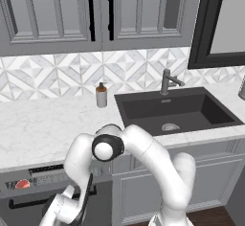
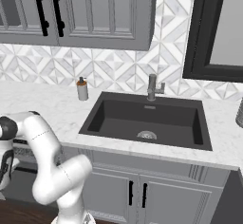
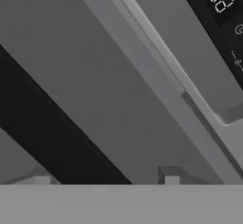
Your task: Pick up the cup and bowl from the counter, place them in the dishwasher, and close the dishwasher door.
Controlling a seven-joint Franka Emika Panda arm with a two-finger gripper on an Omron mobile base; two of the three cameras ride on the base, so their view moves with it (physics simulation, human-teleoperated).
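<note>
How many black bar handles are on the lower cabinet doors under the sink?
2: a left handle and a right handle, side by side where the two doors meet below the sink. Others may sit outside the picture.

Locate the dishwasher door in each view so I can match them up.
Left base view: dishwasher door at the lower left, below the counter, partly behind the arm.
Right base view: dishwasher door at the lower-left edge, behind the arm.
Hand view: dishwasher door seen close up as a grey panel running diagonally.
Shared landmark: the black bar handle, across the door in each view.
</note>
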